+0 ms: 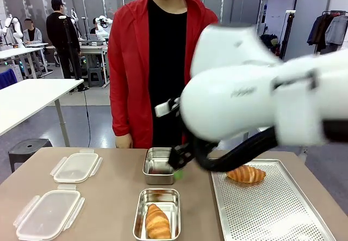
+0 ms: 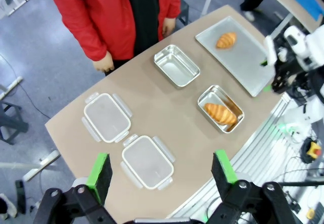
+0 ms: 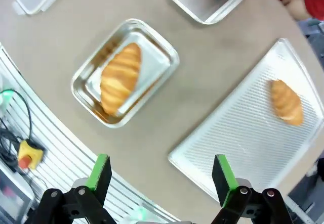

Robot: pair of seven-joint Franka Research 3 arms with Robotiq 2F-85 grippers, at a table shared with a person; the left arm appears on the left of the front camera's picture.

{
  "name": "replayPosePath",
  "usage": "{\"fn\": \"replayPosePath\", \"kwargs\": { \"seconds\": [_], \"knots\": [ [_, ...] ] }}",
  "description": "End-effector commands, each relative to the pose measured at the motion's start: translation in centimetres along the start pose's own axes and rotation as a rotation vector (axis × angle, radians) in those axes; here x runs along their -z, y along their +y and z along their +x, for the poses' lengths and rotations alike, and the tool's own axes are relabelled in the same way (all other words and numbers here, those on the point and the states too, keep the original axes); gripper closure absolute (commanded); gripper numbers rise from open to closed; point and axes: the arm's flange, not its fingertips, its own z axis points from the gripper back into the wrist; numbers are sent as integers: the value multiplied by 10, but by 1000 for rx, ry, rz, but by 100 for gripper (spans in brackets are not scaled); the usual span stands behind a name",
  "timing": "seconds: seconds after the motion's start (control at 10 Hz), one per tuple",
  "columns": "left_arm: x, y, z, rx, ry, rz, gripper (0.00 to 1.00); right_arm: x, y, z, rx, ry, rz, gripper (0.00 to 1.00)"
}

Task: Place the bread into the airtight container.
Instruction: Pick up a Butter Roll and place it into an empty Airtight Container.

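Note:
One croissant (image 1: 246, 174) lies on the perforated metal tray (image 1: 283, 214) at the right. A second croissant (image 1: 157, 221) lies inside the near metal container (image 1: 138, 211); the far metal container (image 1: 157, 165) holds nothing. My right gripper (image 1: 178, 169) hangs by the far container's right edge. In its own wrist view the right gripper (image 3: 161, 173) stands open above the table, with the filled container (image 3: 162, 52) and the tray croissant (image 3: 286, 101) below it. My left gripper (image 2: 161, 168) is open too, high above the table's left side.
Two clear plastic lids (image 1: 76, 167) (image 1: 48, 214) lie at the table's left. A person in a red jacket (image 1: 130, 67) stands at the far edge, a hand (image 1: 124, 141) hanging near it. My right arm (image 1: 255, 94) spans the right half of the front view.

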Motion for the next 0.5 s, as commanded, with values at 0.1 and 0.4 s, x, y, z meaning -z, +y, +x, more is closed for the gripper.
{"fn": "replayPosePath", "kwargs": {
  "seconds": [0.1,0.4],
  "knots": [
    [-1,-2,0,8,-5,-11,0,-46,-66,-54,-145,-74,-6,0],
    [-1,-2,0,8,-5,-11,0,-66,-147,-95,-271,-140,36,0]
  ]
}}
